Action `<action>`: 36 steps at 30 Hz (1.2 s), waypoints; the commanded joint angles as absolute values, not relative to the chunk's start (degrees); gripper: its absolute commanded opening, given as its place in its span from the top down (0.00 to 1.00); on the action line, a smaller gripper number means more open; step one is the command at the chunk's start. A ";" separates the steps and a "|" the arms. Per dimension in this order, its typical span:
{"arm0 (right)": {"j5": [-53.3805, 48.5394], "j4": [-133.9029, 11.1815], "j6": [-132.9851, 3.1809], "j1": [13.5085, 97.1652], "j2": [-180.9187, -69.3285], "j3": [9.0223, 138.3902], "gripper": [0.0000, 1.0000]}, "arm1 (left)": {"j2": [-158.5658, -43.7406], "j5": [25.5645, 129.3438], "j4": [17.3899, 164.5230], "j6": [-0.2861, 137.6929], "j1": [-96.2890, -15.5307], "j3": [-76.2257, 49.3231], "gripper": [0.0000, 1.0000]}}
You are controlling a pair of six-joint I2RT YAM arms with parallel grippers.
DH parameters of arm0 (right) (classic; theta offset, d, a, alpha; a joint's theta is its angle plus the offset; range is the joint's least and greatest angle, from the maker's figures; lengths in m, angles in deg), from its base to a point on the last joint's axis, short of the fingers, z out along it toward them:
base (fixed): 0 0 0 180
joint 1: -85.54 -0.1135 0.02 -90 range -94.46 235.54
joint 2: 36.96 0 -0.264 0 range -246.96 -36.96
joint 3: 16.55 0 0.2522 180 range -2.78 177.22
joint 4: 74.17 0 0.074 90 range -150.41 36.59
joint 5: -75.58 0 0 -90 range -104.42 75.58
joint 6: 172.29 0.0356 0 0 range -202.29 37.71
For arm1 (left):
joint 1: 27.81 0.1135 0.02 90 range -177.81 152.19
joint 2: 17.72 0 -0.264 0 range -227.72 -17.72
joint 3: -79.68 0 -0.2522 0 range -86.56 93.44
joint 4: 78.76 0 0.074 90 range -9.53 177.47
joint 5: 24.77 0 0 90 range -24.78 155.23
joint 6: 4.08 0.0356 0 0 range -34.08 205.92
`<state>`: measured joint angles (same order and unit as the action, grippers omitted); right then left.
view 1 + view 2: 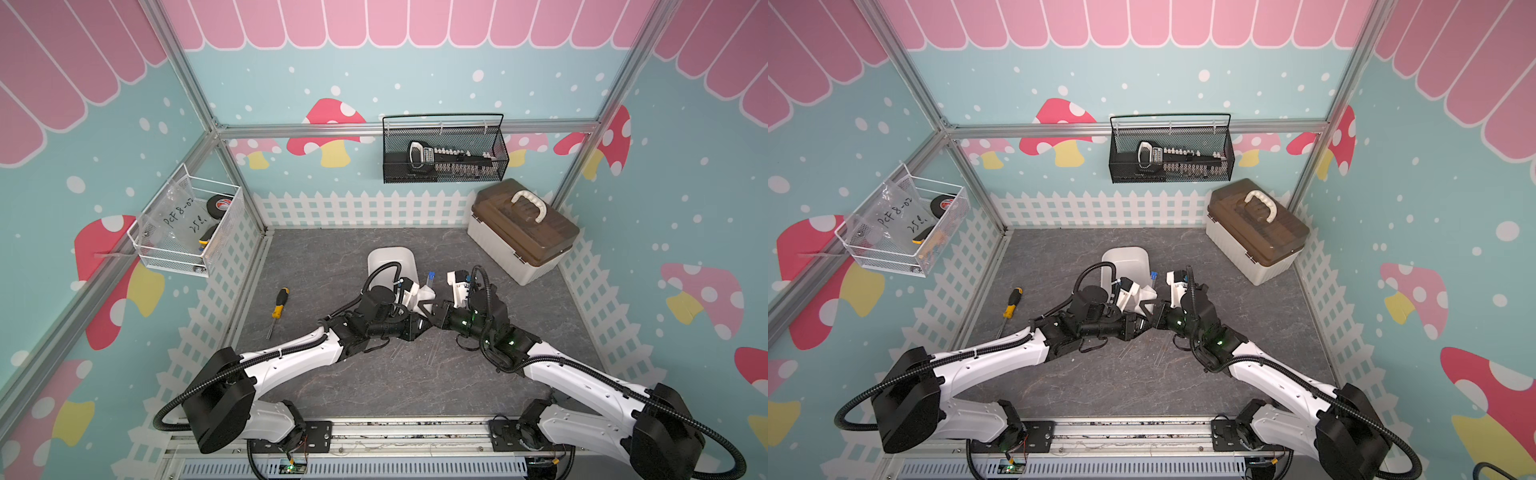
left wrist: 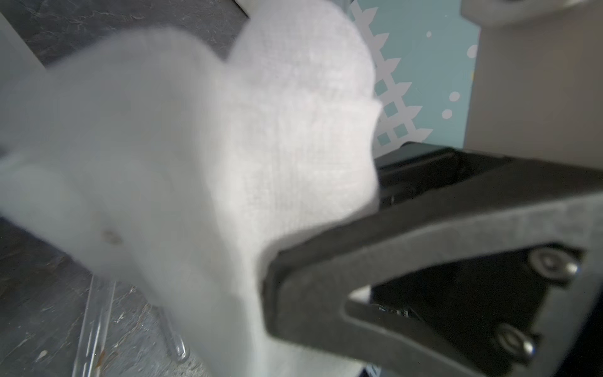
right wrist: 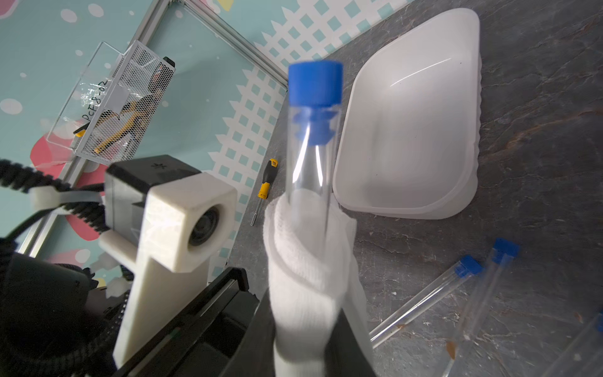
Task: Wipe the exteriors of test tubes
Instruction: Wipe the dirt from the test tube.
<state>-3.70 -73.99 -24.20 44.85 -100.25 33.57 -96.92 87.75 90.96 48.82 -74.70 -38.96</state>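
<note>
My left gripper is shut on the lower end of a clear test tube point(image 3: 313, 147), whose blue cap point(image 1: 431, 275) points toward the back wall. A white cloth point(image 3: 306, 277) wraps the tube's lower part, just above the jaws. The right gripper is shut on that cloth point(image 2: 228, 163), which hides most of the left wrist view. In both top views the two grippers meet at mid-table, left point(image 1: 426, 308) against right point(image 1: 438, 311), with the cloth point(image 1: 1148, 296) between them. Three loose test tubes point(image 3: 430, 300) point(image 3: 483, 293) point(image 3: 587, 342) lie on the table.
A white tray point(image 1: 409, 257) sits just behind the grippers. A yellow-and-black screwdriver point(image 1: 278, 307) lies to the left. A lidded toolbox point(image 1: 523, 232) stands at the back right. Wire baskets hang on the back wall point(image 1: 444, 153) and the left wall point(image 1: 187, 228).
</note>
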 commanded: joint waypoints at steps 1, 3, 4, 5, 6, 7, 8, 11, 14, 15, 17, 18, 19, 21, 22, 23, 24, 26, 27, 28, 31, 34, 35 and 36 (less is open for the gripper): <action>-6.87 -72.26 -25.10 45.04 -100.98 34.91 0.80 | -96.40 87.06 91.75 49.11 -74.04 -37.75 0.90; -6.72 -72.08 -26.06 46.04 -102.17 36.65 0.80 | -96.39 87.11 91.71 49.10 -74.05 -38.03 0.89; -6.31 -72.01 -26.46 46.86 -102.79 37.52 0.80 | -96.39 87.19 91.71 49.10 -74.09 -38.08 0.89; -5.90 -72.01 -26.79 47.54 -103.26 38.28 0.80 | -96.16 87.20 91.65 49.10 -74.03 -38.13 0.89; -5.27 -72.01 -27.40 48.40 -103.85 39.31 0.80 | -96.05 87.20 91.61 49.10 -74.10 -38.22 0.89; -4.74 -72.01 -27.79 49.07 -104.24 40.12 0.80 | -95.99 87.15 91.63 49.10 -74.04 -38.30 0.89; -4.08 -72.01 -28.23 49.82 -104.73 40.99 0.80 | -95.94 87.20 91.52 49.17 -74.04 -38.45 0.89; -2.11 -71.90 -29.20 51.88 -106.37 43.43 0.80 | -95.77 87.20 91.41 49.34 -74.04 -38.39 0.89; -0.99 -71.67 -29.90 52.81 -107.57 45.10 0.80 | -95.69 87.11 91.34 49.36 -74.04 -38.48 0.89; -0.74 -71.73 -29.83 52.89 -107.78 45.33 0.80 | -95.59 86.94 91.36 49.36 -74.05 -38.48 0.89; 0.11 -71.96 -29.36 52.92 -108.01 45.17 0.80 | -95.42 86.61 91.38 49.40 -74.05 -38.40 0.88; 0.54 -72.25 -28.76 52.86 -107.93 44.75 0.80 | -95.46 86.51 91.38 49.45 -74.05 -38.39 0.88; 0.77 -72.84 -28.11 52.77 -107.74 44.18 0.80 | -95.44 86.41 91.34 49.45 -74.03 -38.26 0.89; 1.01 -74.45 -26.48 52.37 -106.69 42.10 0.80 | -95.51 86.32 91.43 49.48 -73.96 -38.14 0.88; 0.79 -74.66 -26.08 52.00 -106.08 41.32 0.80 | -95.60 86.32 91.50 49.45 -73.99 -38.13 0.88; 0.41 -74.70 -25.75 51.44 -105.30 40.42 0.80 | -95.71 86.32 91.58 49.45 -74.00 -38.04 0.88; -0.01 -74.57 -25.40 50.84 -104.61 39.46 0.80 | -95.76 86.23 91.54 49.49 -73.97 -37.97 0.88; -0.82 -74.56 -24.50 49.49 -103.20 37.79 0.80 | -95.90 86.11 91.69 49.45 -73.91 -37.91 0.88; -1.17 -74.48 -24.08 48.72 -102.60 36.88 0.80 | -95.99 86.07 91.77 49.45 -73.78 -37.86 0.88; -1.39 -74.47 -23.66 48.21 -102.15 36.22 0.80 | -96.06 86.14 91.82 49.45 -73.78 -37.84 0.88; -2.78 -74.46 -22.58 46.43 -100.83 34.21 0.80 | -96.12 86.05 91.88 49.45 -73.69 -37.69 0.87; -3.91 -74.45 -22.26 45.69 -100.24 33.25 0.80 | -96.29 86.12 91.88 49.36 -73.69 -37.69 0.87; -4.12 -74.43 -22.17 45.72 -100.36 33.24 0.80 | -96.21 86.31 91.86 49.36 -73.73 -37.69 0.87; -4.36 -74.40 -22.41 45.70 -100.56 33.27 0.80 | -96.22 86.32 91.90 49.36 -73.69 -37.78 0.87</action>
<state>-2.78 -74.65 -23.61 46.08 -100.95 34.32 -96.90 86.90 90.63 48.84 -74.05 -38.96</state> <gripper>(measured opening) 0.197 0.146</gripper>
